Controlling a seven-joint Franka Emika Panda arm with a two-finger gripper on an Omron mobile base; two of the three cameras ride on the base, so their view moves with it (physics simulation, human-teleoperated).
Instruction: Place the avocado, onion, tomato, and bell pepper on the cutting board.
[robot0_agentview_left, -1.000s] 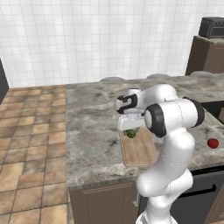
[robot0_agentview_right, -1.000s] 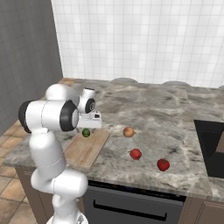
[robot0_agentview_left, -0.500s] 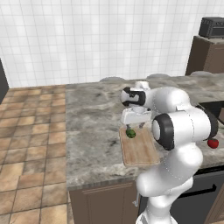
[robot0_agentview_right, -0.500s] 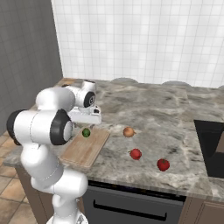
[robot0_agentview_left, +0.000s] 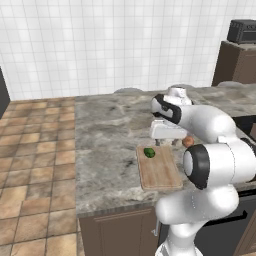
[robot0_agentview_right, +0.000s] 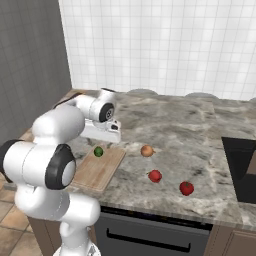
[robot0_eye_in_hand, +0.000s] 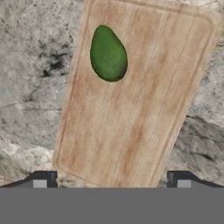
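1. The avocado (robot0_eye_in_hand: 108, 54) already lies on the cutting board (robot0_eye_in_hand: 144, 113), near the board's far end, so one of four is placed.
2. The gripper (robot0_eye_in_hand: 111, 179) hangs above the board with its jaws spread wide and nothing between them.
3. The onion (robot0_agentview_right: 146, 150) sits on the counter (robot0_agentview_right: 190, 135) just off the board's right edge; it looks the nearest next pick.
4. The tomato (robot0_agentview_right: 155, 175) lies further from the board, and the bell pepper (robot0_agentview_right: 186, 188) beyond that.
5. Lift clear of the avocado, centre over the onion, then descend straight.
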